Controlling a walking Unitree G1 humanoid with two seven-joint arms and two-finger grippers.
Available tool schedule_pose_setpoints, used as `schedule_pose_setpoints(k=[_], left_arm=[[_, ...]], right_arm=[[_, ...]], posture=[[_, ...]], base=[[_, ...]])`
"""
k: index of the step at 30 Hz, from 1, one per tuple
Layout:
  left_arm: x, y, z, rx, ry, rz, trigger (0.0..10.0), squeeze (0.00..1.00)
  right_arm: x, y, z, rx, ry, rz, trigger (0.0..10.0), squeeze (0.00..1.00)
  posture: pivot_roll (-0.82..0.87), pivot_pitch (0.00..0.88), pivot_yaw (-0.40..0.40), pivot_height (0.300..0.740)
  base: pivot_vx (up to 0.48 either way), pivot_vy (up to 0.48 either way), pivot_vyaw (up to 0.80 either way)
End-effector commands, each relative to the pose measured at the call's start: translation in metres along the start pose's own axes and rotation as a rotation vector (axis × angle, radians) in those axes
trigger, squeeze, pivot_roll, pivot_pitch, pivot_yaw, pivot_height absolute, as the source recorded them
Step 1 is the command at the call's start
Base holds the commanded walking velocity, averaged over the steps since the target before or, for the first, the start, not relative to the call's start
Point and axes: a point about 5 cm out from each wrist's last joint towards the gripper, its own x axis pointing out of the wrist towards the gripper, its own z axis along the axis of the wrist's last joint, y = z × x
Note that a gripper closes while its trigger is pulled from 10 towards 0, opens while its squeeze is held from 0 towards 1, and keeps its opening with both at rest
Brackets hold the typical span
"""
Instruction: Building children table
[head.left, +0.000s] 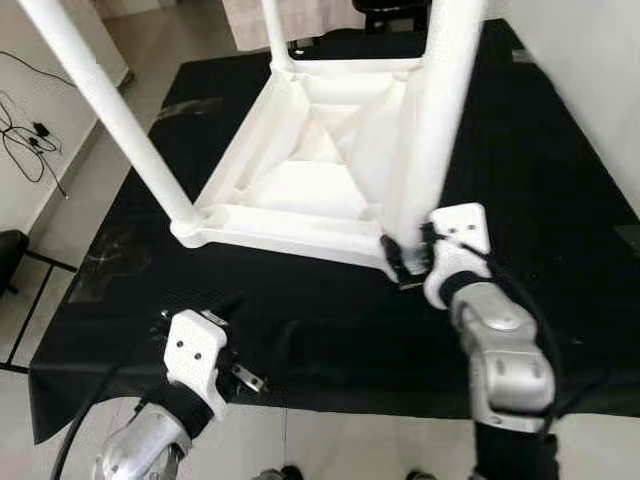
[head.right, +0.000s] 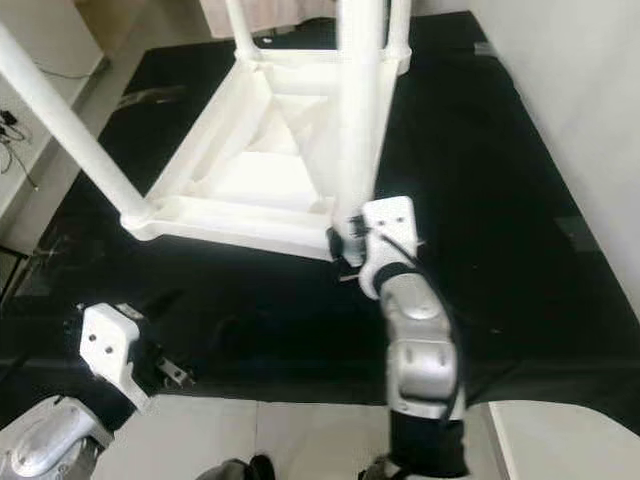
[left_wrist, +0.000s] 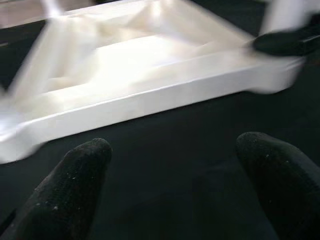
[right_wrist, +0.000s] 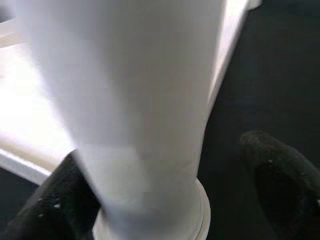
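Right gripper (head.left: 405, 262) sits at the base of the near-right leg (head.left: 436, 120) of the white table (head.left: 300, 190), its two black fingers (right_wrist: 280, 180) spread to either side of the leg where it meets its round socket; one finger lies against the leg, the other stands clear of it. That table lies inverted on a black mat (head.left: 560, 180), top face down, ribbed underside facing up, with legs rising from its corners toward the camera. One leg (head.left: 110, 105) at the near-left corner leans outward to the left; the near-right leg stands close to upright. All parts are plain white plastic, with diagonal ribs crossing inside the square frame. Left gripper (head.left: 215, 325) hovers low over the mat, just in front of the table's near edge and apart from it, fingers (left_wrist: 75, 190) spread with nothing between them. Open mat lies to the right of the table and in a strip along its near side. Pale floor (head.left: 90, 190) borders the mat on the left, where dark cables (head.left: 25, 130) trail along a wall.
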Motion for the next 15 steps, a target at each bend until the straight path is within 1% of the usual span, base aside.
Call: schedule_pose_setpoints(k=[1, 3, 5, 7, 8, 9, 11, 12, 13, 14, 15], left_arm=[[-0.001, 0.007, -0.007, 0.014, 0.043, 0.051, 10.0, 0.0], [0.0, 0.012, -0.007, 0.022, 0.045, 0.085, 10.0, 0.0], [0.0, 0.012, -0.007, 0.022, 0.045, 0.085, 10.0, 0.0], [0.001, 0.019, -0.007, 0.041, 0.044, 0.134, 10.0, 0.0], [0.001, 0.022, -0.007, 0.044, 0.043, 0.149, 10.0, 0.0], [0.001, 0.023, -0.008, 0.05, 0.047, 0.16, 10.0, 0.0], [0.001, 0.023, -0.008, 0.05, 0.047, 0.16, 10.0, 0.0], [0.002, 0.024, -0.008, 0.053, 0.05, 0.165, 10.0, 0.0], [0.002, 0.025, -0.009, 0.055, 0.052, 0.174, 10.0, 0.0], [0.002, 0.026, -0.009, 0.056, 0.053, 0.181, 10.0, 0.0], [0.002, 0.026, -0.009, 0.056, 0.053, 0.181, 10.0, 0.0]], right_arm=[[-0.007, -0.006, -0.003, 0.014, -0.025, -0.029, 10.0, 1.0], [-0.017, -0.003, -0.008, 0.019, -0.028, 0.013, 10.0, 1.0], [-0.017, -0.003, -0.008, 0.019, -0.028, 0.013, 10.0, 1.0], [-0.035, 0.007, -0.016, 0.017, -0.028, 0.104, 10.0, 1.0], [-0.042, 0.01, -0.018, 0.01, -0.026, 0.136, 10.0, 0.89], [-0.051, 0.015, -0.02, 0.023, -0.024, 0.21, 10.0, 0.89], [-0.051, 0.015, -0.02, 0.023, -0.024, 0.21, 10.0, 0.89], [-0.057, 0.018, -0.019, 0.022, -0.032, 0.258, 10.0, 0.16], [-0.062, 0.026, -0.015, 0.003, -0.057, 0.372, 10.0, 0.0], [-0.066, 0.031, -0.012, -0.014, -0.076, 0.453, 10.0, 0.0], [-0.066, 0.031, -0.012, -0.014, -0.076, 0.453, 10.0, 0.0]], posture=[[-0.08, 0.141, 0.115, 0.74], [-0.08, 0.139, 0.116, 0.74], [-0.08, 0.139, 0.116, 0.74], [-0.09, 0.133, 0.116, 0.74], [-0.09, 0.133, 0.116, 0.74], [-0.1, 0.133, 0.119, 0.74], [-0.1, 0.133, 0.119, 0.74], [-0.1, 0.132, 0.119, 0.74], [-0.11, 0.128, 0.129, 0.74], [-0.11, 0.128, 0.129, 0.74], [-0.11, 0.128, 0.129, 0.74]], base=[[0.0, 0.0, 0.0], [0.0, 0.0, 0.0], [0.0, 0.0, 0.0], [0.0, 0.0, 0.0], [0.0, 0.0, 0.0], [0.0, 0.0, 0.0], [0.0, 0.0, 0.0], [0.0, 0.0, 0.0], [0.0, 0.0, 0.0], [0.0, 0.0, 0.0], [0.0, 0.0, 0.0]])
